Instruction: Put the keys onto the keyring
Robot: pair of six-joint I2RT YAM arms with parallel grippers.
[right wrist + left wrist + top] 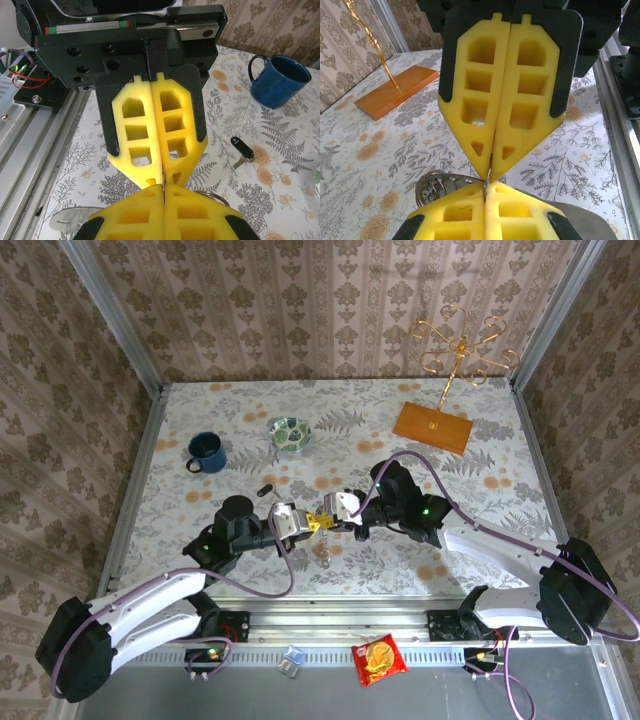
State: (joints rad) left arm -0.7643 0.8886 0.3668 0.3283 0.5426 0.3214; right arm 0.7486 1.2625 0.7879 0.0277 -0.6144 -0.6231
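Overhead, mug (205, 451): a blue mug is seen upright at the left of the table, handle turned to the lower left. Its inside is dark, so its contents cannot be told.
Bowl (304, 428): a green-patterned bowl is set just right of the mug, toward the upper middle, with its patterned inside turned up to the camera.
Wire stand (460, 350): a gold wire stand is fixed on an orange base at the upper right.
Dark key (242, 147): it is laid flat on the table. In the right wrist view it is found at the right middle, below the mug, with a silver blade visible. From above it is reduced to a dark speck up and left of the grippers.
Keyring (434, 185): grey wire coils are shown at the lower left of centre in the left wrist view, just beside the meeting fingertips. A grey arc is seen at the lower right in the right wrist view.
Left gripper (308, 524): the jaws are pressed together, and a thin metal edge of the keyring is pinched at the tips.
Right gripper (340, 518): it is likewise closed, tip to tip with the left, and the same metal edge is held.
Snack packet (379, 660): it is seen at the bottom centre from above.
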